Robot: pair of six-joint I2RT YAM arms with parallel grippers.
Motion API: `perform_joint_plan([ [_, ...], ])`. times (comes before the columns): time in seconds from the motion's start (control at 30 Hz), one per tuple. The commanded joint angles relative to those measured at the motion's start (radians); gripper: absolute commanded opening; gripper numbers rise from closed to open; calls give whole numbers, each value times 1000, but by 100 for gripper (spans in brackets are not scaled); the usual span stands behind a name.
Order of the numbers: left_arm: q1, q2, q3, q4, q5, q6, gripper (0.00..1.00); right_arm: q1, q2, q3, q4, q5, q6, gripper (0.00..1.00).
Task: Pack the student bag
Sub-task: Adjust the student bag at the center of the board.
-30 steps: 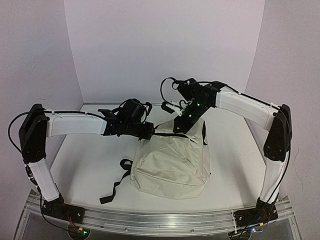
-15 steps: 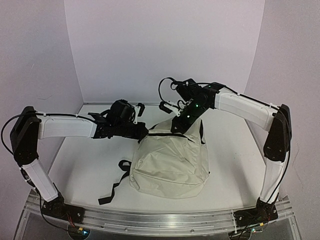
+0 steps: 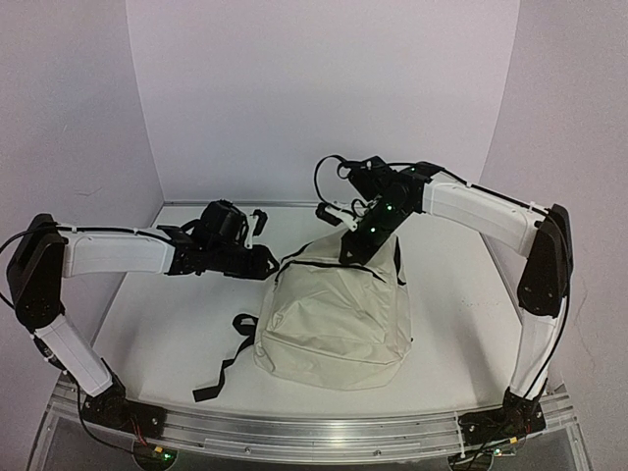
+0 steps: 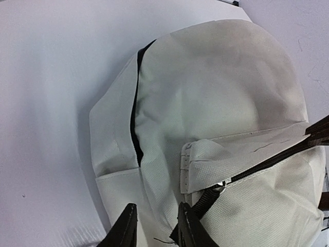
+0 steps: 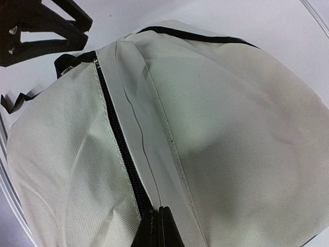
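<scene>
student bag: we see the cream fabric backpack point(image 3: 334, 314) lying in the middle of the white table point(image 3: 167, 314), between the two arms, with its far end lifted higher than the end nearest the bases.
bag surface: soft and creased, with a black zipper point(image 5: 119, 141) running along the raised end and a black seam line down one side.
straps: black webbing straps point(image 3: 228, 361) trail out from the bag's left edge onto the table toward the near rail.
right gripper: we find it point(image 5: 157, 218) on the far, raised end of the bag. its two fingers are pressed together with no gap between them, right where the zipper line runs into them, pinching the bag there. we cannot tell whether the slider itself sits between them.
left gripper: it point(image 4: 157, 211) sits at the bag's far left corner, reaching in from the left. its fingers point(image 4: 126, 229) stand apart, with cream fabric showing in the gap. we cannot tell whether they touch the cloth.
zipper pull: a small metal pull point(image 4: 222, 184) sits just beside the right-hand finger of the left gripper, at the end of a black zipper line on a folded fabric flap.
arms: both reach inward over the table, white links with black joints.
</scene>
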Motion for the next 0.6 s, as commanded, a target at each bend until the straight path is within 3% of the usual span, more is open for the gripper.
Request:
perform_joint_plan([
  [0.0,-1,-19,-7,22,88,5,26,-5,-14,-10,-47,-40,7,0],
  [0.1,-3,-11,-15,49,121,-13,28,-3,-18,-28,-52,-80,6,0],
  [0.27,-29,-124,-164,194,75,-110,50,2,-40,-115,-61,-127,-16,0],
  [0.47,-181,-238,-215,106,-53,-96,70,4,-65,-157,-65,-158,-18,5],
  [0.57,-252,-276,-262,94,-84,-138,74,3,-74,-142,-65,-147,-9,6],
])
